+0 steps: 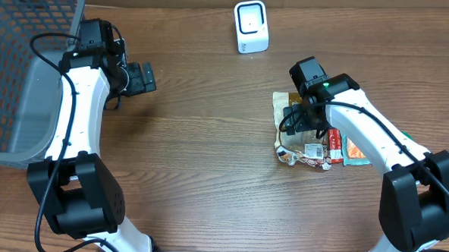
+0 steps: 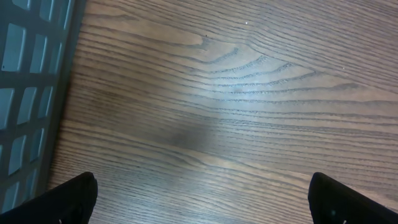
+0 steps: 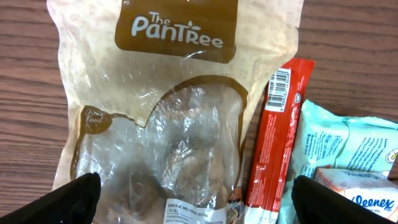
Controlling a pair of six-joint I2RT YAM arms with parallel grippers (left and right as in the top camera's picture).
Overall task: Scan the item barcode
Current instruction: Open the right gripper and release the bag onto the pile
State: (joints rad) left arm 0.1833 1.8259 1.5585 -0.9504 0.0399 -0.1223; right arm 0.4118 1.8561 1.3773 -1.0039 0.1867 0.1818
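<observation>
A tan-and-clear snack bag marked "The PanTree" [image 3: 174, 124] lies flat on the wooden table, and in the overhead view the bag [image 1: 281, 106] shows beside my right arm. A red bar wrapper [image 3: 273, 130] with a barcode [image 3: 279, 90] lies along the bag's right edge. My right gripper [image 3: 199, 202] hovers open over both, one fingertip [image 3: 74, 199] at the bag's left side, the other [image 3: 323, 199] beyond the red bar. The white scanner [image 1: 251, 26] stands at the back centre. My left gripper [image 2: 208, 202] is open over bare wood, near the basket.
A grey mesh basket [image 1: 22, 71] fills the far left, and its wall [image 2: 31, 93] shows in the left wrist view. A pale green pack [image 3: 348, 155] and an orange-and-white Kleenex packet [image 1: 354, 151] lie right of the red bar. The snack bag's labelled end sits at the pile's front.
</observation>
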